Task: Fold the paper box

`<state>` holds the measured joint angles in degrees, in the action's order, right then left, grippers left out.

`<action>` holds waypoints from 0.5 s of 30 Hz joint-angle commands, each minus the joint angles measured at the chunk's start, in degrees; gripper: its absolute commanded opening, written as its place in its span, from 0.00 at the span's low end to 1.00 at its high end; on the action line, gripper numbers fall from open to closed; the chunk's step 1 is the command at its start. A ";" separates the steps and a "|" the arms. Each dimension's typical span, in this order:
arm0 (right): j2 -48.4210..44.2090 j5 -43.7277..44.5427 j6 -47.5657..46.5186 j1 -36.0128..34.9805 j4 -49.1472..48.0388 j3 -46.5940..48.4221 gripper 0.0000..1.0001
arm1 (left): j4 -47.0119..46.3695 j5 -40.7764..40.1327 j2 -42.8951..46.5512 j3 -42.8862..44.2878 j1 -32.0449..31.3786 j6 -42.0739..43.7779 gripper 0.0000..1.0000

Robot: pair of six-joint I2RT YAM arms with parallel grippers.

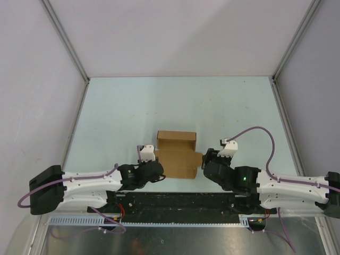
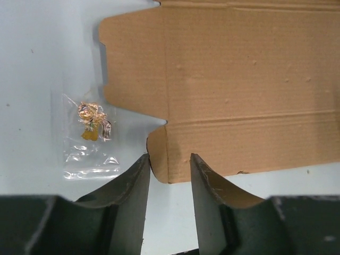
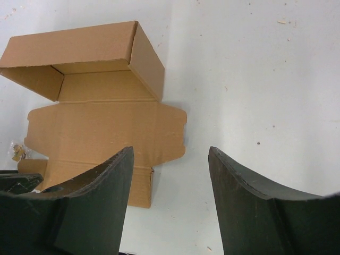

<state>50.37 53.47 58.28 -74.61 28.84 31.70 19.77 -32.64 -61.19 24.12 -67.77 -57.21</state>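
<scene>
Brown cardboard paper box (image 1: 177, 140), half-formed, with its lid flap (image 1: 178, 163) flat towards six o'clock. The left gripper (image 2: 169, 162) at nine and the right gripper (image 3: 170, 154) at three have their fingers apart, holding nothing. Next, probably, comes lifting the flap.

The left arm (image 1: 85, 183) and the right arm (image 1: 289, 186) are laid low and turned inward, so that the wrists are brought toward each other. The left gripper (image 2: 170, 159) is held with its fingers narrowly parted. The right gripper (image 3: 170, 151) is spread wide.
</scene>
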 commanded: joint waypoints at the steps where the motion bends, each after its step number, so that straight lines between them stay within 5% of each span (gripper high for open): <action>1: -1.32 0.58 -0.18 0.25 -0.98 -0.33 0.63 | -3.86 -0.05 -1.83 0.14 -0.52 -1.85 0.40; 15: -2.82 0.76 0.25 0.69 -0.19 -1.99 0.63 | -3.51 -5.85 -14.48 6.55 -2.54 8.25 0.20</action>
<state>48.29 53.21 58.22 -74.37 28.82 30.59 16.64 -35.40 -72.14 27.20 -69.12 -53.84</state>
